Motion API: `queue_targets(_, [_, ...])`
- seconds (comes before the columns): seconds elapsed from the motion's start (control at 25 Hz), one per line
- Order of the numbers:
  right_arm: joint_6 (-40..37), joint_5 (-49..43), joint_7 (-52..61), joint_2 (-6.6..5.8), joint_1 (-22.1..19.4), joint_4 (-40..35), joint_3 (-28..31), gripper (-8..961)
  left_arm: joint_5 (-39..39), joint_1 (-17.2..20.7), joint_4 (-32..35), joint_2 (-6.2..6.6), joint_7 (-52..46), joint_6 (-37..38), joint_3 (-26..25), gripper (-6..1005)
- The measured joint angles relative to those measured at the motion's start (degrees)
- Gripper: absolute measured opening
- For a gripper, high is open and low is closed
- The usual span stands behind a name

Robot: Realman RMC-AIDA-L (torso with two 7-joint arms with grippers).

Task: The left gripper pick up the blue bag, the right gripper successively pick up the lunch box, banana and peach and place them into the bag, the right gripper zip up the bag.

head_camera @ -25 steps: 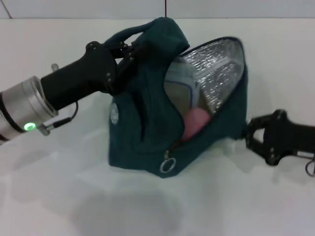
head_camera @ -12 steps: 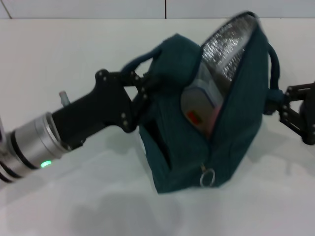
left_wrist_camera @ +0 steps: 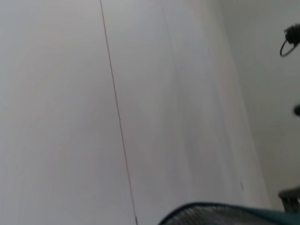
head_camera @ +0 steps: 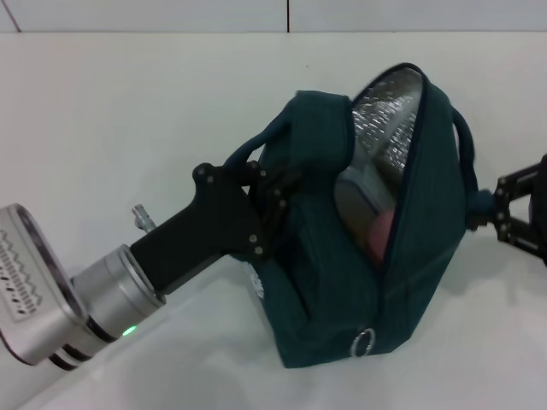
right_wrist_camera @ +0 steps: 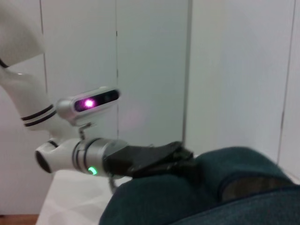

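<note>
I'm holding the blue bag [head_camera: 359, 248] up with the left gripper [head_camera: 272, 205], its fingers clamped on the near handle and the fabric just under it. The bag is sitting tilted on the white table [head_camera: 128, 111], mouth gaping upward and away from me, silver lining [head_camera: 389, 107] showing, and something pink — I'm judging it the peach [head_camera: 379, 235] — lying inside beside a darker shape I can't name with confidence.

What the zipping hinges on: the zipper pull [head_camera: 363, 342] with its ring is hanging at the bag's low front corner, while the right gripper [head_camera: 504, 213] is sitting at the far handle on the opposite, higher side. So the pull lies down and toward me from those fingers, with the zipper track running up the bag's long edge toward the top. The left arm is the nearer one.

The right gripper is cut off at the edge; I'm seeing two fingertips closed on the handle. The banana and lunch box I can't confirm.
</note>
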Motion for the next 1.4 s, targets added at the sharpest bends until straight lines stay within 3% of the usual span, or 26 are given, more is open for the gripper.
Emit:
queue_targets(0.2, [-0.31, 0.01, 3.44, 0.65, 0.62, -2.73, 3.82, 125, 0.03, 0.14, 1.78, -0.03, 1.28, -2.06, -0.01, 59])
queue_targets(0.4, [-1.57, -1.84, 5.71, 0.85, 1.24, -3.83, 4.03, 161, -0.13, -0.02, 2.10, -0.19, 1.36, -3.00, -0.06, 58])
queue_targets(0.68, [-2.11, -3.14, 4.81, 1.09, -1.15, -3.70, 5.63, 212, -0.79, 0.02, 2.74, -0.19, 1.43, -4.68, -0.08, 57])
queue_targets(0.96, [-8.11, -3.28, -2.97, 3.16, -5.56, -3.32, 15.91, 466, -0.78, -0.03, 3.39, -0.19, 1.46, -5.39, -0.08, 56])
queue_targets(1.12, [-9.84, -5.03, -5.17, 2.94, -7.26, -3.62, 17.68, 568, -0.96, -0.17, 3.46, -0.17, 1.48, -5.45, -0.16, 56])
queue_targets(1.4, [-19.49, -12.01, -5.38, 2.12, -5.99, -2.11, 17.89, 566, -0.84, -0.96, 3.68, -0.22, 1.50, -6.18, -0.17, 55])
